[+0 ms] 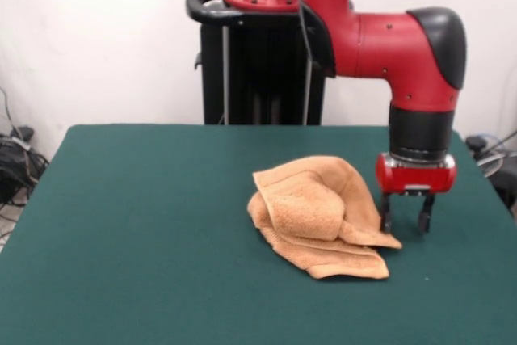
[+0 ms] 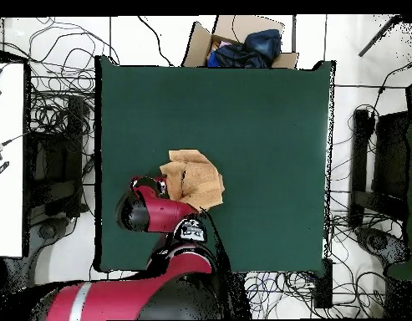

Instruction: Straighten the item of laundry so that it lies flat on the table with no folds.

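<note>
Orange-tan towel (image 1: pixel 319 216) rumpled and folded on the green table (image 1: pixel 145 240), my gripper (image 1: pixel 406 220) at its right edge, fingers spread, holding nothing.

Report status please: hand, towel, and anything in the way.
Hand open, fingers down beside the towel's edge, holding nothing. Towel crumpled in folds on the table, not flat. Nothing else on the table.

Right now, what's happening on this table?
A red and black robot arm is working on an orange-tan towel lying crumpled, with several folds, near the middle of the green table. The claw is open and hangs low at one edge of the towel, its fingers pointing down at the tabletop and holding nothing. The towel is far from flat, so the straightening is not yet done.
</note>
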Controlling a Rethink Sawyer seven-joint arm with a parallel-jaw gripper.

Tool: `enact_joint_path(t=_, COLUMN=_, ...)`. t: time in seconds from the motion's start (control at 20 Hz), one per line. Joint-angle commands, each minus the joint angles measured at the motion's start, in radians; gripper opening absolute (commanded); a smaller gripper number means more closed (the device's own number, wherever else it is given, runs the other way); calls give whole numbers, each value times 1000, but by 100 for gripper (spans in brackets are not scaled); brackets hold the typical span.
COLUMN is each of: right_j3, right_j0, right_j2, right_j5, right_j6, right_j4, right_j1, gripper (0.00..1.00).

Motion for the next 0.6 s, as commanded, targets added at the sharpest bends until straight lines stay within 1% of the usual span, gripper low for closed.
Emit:
enact_joint_path(t=0.05, right_j3=-88, right_j0=21, right_j2=-106, right_j5=72, right_j6=135, right_j4=59, right_j1=47, gripper=100)
enact_joint_path(t=0.3, right_j3=-86, right_j0=-8, right_j2=-63, right_j5=-10, right_j6=178, right_j4=27, right_j1=51, gripper=100)
enact_joint_path(t=0.6, right_j3=-98, right_j0=18, right_j2=-94, right_j5=-98, right_j6=190, right_j4=38, right_j1=66, gripper=100)
